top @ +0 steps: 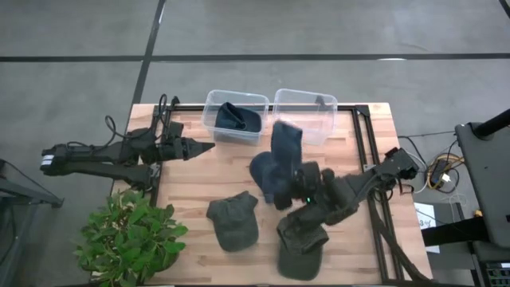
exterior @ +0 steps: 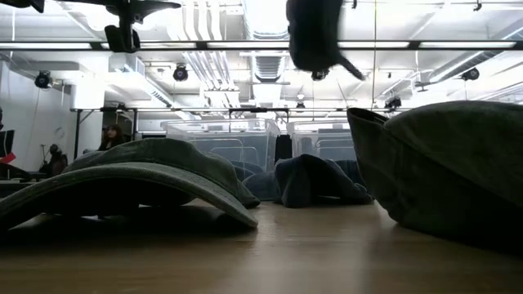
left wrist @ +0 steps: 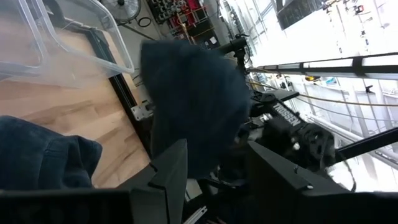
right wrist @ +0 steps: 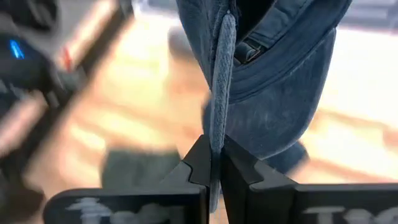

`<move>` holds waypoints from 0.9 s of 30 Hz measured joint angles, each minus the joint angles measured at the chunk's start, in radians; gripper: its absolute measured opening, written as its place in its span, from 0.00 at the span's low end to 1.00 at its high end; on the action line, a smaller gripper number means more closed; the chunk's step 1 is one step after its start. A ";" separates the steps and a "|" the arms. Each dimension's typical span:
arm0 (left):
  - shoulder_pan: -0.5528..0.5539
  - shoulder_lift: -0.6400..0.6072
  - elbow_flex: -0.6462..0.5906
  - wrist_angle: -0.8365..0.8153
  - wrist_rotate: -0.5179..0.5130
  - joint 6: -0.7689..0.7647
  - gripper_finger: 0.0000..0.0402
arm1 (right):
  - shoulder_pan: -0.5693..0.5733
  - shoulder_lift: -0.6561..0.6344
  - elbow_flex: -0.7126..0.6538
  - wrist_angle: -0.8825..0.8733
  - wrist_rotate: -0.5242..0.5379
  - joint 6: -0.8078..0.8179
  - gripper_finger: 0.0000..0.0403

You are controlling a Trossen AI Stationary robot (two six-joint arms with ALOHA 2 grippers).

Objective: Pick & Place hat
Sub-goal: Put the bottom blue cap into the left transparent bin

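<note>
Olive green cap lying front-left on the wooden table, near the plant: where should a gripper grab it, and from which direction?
Grip the olive green cap at its brim edge, coming straight down from above. In the low view that brim arches clear of the wooden table, leaving a gap for a lower finger; the domed crown looks too broad to pinch. The right gripper is probably nearer.

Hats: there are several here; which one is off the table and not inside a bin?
The blue hat pinched in the right gripper; the others lie on the table or in a bin.

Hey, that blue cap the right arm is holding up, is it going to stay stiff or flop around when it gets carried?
Probably floppy: the blue cap hangs limp and folded from the right tool, pinched by a thin edge. It likely swings in transit, dangling over the table. It seems light, since that small pinch holds it.
</note>
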 joint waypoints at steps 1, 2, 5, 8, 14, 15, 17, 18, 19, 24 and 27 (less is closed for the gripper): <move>0.000 0.000 0.000 0.000 0.003 0.017 0.38 | -0.013 0.000 0.019 0.006 0.035 0.007 0.03; 0.000 0.000 0.000 0.000 0.007 0.052 0.38 | -0.027 0.000 0.040 0.013 0.063 0.008 0.03; 0.000 0.001 0.000 0.001 0.010 0.196 0.38 | -0.069 0.000 0.090 0.081 0.124 -0.058 0.03; 0.000 0.002 0.000 0.001 0.011 0.319 0.38 | -0.113 0.000 0.124 0.199 0.146 -0.163 0.03; -0.001 0.011 0.000 0.069 0.006 0.626 0.38 | -0.203 0.000 0.147 0.555 0.146 -0.435 0.03; -0.001 0.013 0.000 0.098 0.006 0.642 0.38 | -0.214 0.000 0.147 0.618 0.144 -0.484 0.03; -0.001 0.018 0.000 0.155 0.005 0.678 0.38 | -0.235 0.000 0.146 0.717 0.143 -0.553 0.03; -0.001 0.020 0.000 0.177 0.005 0.707 0.38 | -0.244 0.000 0.146 0.759 0.142 -0.572 0.03; -0.001 0.021 0.000 0.193 0.005 0.744 0.38 | -0.254 0.000 0.146 0.792 0.142 -0.588 0.03; -0.001 0.024 0.001 0.245 0.001 0.999 0.38 | -0.290 0.000 0.145 0.900 0.087 -0.612 0.03; -0.001 0.027 0.006 0.248 -0.014 1.105 0.38 | -0.303 0.000 0.145 0.942 0.038 -0.585 0.03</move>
